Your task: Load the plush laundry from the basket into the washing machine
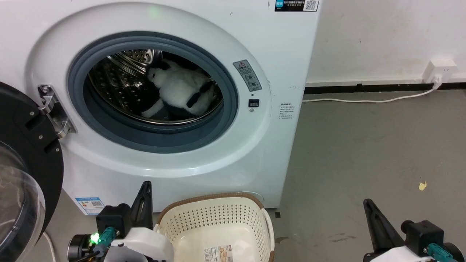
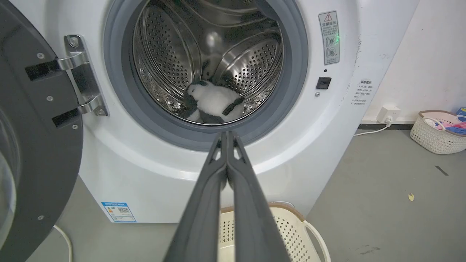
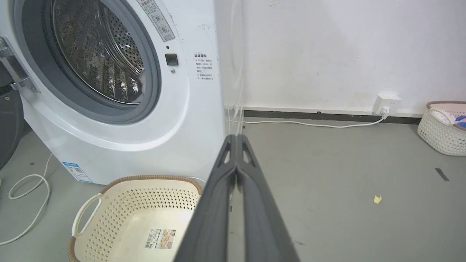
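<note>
Both grippers sit low in the head view. The left gripper point(image 2: 227, 135) has its two dark fingers pressed together with nothing between them, pointing towards the lower edge of the porthole. The right gripper point(image 3: 236, 138) is likewise closed on nothing and points at the floor point(image 3: 327, 174) just beside the washer's right corner.

Between the two arms, nearer the left one, stands the basket point(image 1: 218, 218). Its brown rim is close to the foot of the washing machine point(image 1: 182, 171), and its pale bottom is bare around the label point(image 1: 218, 253).

Just behind the basket, the white front of the machine rises. Its black-rimmed glass door point(image 1: 22, 153) is swung wide open to the left on a steel hinge point(image 1: 54, 109). The grey gasket point(image 1: 225, 94) rings the opening, with a warning sticker point(image 1: 247, 75) to its right.

Deeper in, the plush laundry point(image 1: 182, 91) lies on the bottom of the shiny perforated drum point(image 2: 164, 54), well inside the gasket, its white body and black limbs in view.

Farther off, to the right of the machine, a yellow scrap point(image 1: 422, 186) lies on the grey floor. A white cable point(image 1: 364, 100) runs along the wall's foot to a socket point(image 1: 438, 69). Beyond that, a second basket point(image 2: 437, 134) with coloured laundry in it stands against the wall.
</note>
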